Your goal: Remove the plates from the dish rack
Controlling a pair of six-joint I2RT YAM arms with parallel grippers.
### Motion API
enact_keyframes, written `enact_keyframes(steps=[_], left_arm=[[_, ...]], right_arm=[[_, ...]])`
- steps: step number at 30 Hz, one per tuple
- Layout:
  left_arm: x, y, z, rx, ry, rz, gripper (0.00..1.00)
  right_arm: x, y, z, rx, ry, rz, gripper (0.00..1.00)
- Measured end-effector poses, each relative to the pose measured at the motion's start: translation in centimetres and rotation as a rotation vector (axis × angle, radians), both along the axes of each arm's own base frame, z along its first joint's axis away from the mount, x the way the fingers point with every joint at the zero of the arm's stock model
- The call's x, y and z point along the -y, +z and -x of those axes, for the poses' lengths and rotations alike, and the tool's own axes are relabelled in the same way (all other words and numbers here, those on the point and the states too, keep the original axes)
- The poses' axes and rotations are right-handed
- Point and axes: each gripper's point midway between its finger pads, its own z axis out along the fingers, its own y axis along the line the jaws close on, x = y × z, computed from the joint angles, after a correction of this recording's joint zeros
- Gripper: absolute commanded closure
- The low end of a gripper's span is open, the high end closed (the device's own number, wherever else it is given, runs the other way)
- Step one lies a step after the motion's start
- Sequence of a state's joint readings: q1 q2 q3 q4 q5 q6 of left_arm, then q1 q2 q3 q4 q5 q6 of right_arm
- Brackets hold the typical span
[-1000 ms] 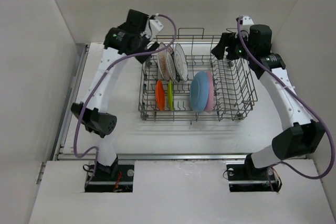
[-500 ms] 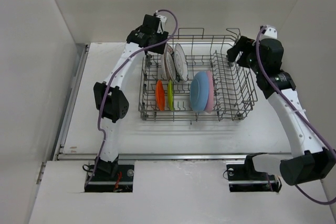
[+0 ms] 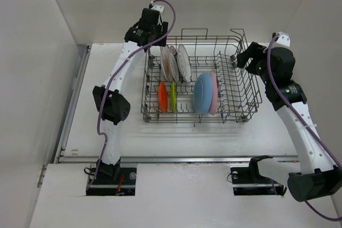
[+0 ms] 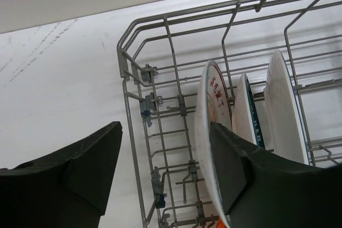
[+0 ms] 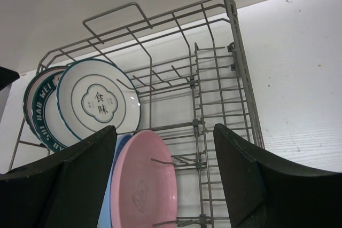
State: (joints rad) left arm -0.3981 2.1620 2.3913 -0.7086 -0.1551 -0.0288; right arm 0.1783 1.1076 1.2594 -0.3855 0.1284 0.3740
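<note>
**Grey metal wire dish rack fully loaded: nothing unloaded yet**

Count of plates in the rack: seven, all upright between the tines.
- Far-left row: three white round plates with printed patterns, close together.
- Near-left row: small orange plate, with the small lime-green plate just beside it.
- Middle: larger light-blue plate, with the pink plate close behind it on the right.

No plate shows on the white table outside the rack.

Left gripper: fingers partly open, holding nothing, above the rack's far-left corner beside the outermost patterned plate.
Right gripper: fingers likewise apart and empty, over the far-right side, looking down at the pink plate.

Judgement: task at its start; all seven plates remain to be lifted out.
</note>
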Motion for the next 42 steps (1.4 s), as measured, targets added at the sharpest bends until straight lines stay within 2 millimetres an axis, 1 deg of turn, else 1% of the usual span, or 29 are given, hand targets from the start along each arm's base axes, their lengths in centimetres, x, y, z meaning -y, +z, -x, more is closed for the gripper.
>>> enact_keyframes(steps=[2,3,5,7,10,11,12,14,15,18,19,20,21,24,30,36,40,42], left_arm=[[0.0,0.4,0.1,0.005,0.0,0.004,0.36],[0.0,0.3,0.2,0.0,-0.004,0.006,0.34],[0.3,-0.2,0.5,-0.016,-0.018,0.011,0.35],[0.3,-1.4,0.8,-0.049,-0.025,0.004,0.43],[0.6,-3.7,1.5,-0.124,-0.043,-0.001,0.47],[0.7,-4.4,1.7,-0.146,-0.049,0.002,0.5],[0.8,-5.0,1.8,-0.162,-0.052,0.003,0.57],[1.0,-6.1,2.0,-0.192,-0.055,0.005,0.62],[1.1,-6.5,2.0,-0.201,-0.056,0.008,0.64],[1.8,-7.1,2.2,-0.223,-0.072,0.03,0.76],[2.1,-7.2,2.3,-0.232,-0.082,0.045,0.82],[2.3,-7.3,2.4,-0.238,-0.084,0.058,0.96],[2.2,-7.3,2.4,-0.238,-0.064,0.063,1.0],[1.4,-7.3,2.1,-0.241,0.011,0.09,1.0],[1.7,-6.9,2.1,-0.24,0.02,0.117,1.0],[1.0,-5.1,2.3,-0.223,0.045,0.111,1.0],[0.2,-3.7,2.5,-0.202,0.044,0.07,1.0],[-0.4,-2.5,2.8,-0.181,0.035,0.057,1.0]], right_arm=[[0.0,0.0,0.0,0.0,0.0,0.0,0.21],[0.0,0.0,0.0,-0.001,0.0,0.0,0.21],[0.0,-0.1,0.1,-0.003,0.0,0.0,0.21],[0.0,-0.1,0.1,-0.003,0.0,0.001,0.21],[0.0,-0.2,0.3,-0.005,0.0,0.0,0.21],[0.1,-0.3,0.4,-0.006,-0.002,0.001,0.21],[0.1,-0.4,0.5,-0.009,-0.003,0.002,0.21],[0.2,-0.6,0.6,-0.013,-0.004,0.003,0.21],[0.2,-0.7,0.6,-0.014,-0.004,0.003,0.21],[0.3,-0.9,0.6,-0.018,-0.009,0.005,0.21],[0.3,-1.0,0.7,-0.02,-0.012,0.006,0.21],[0.4,-1.0,0.7,-0.021,-0.015,0.007,0.21],[0.5,-1.0,0.7,-0.022,-0.02,0.009,0.21],[0.7,-1.1,0.8,-0.025,-0.028,0.011,0.21],[0.7,-1.3,0.9,-0.035,-0.032,0.014,0.21],[0.3,-1.4,0.9,-0.038,-0.007,0.012,0.21],[-0.6,-1.3,0.9,-0.041,0.048,0.009,0.21],[-1.2,-1.3,0.7,-0.044,0.083,0.005,0.23]])
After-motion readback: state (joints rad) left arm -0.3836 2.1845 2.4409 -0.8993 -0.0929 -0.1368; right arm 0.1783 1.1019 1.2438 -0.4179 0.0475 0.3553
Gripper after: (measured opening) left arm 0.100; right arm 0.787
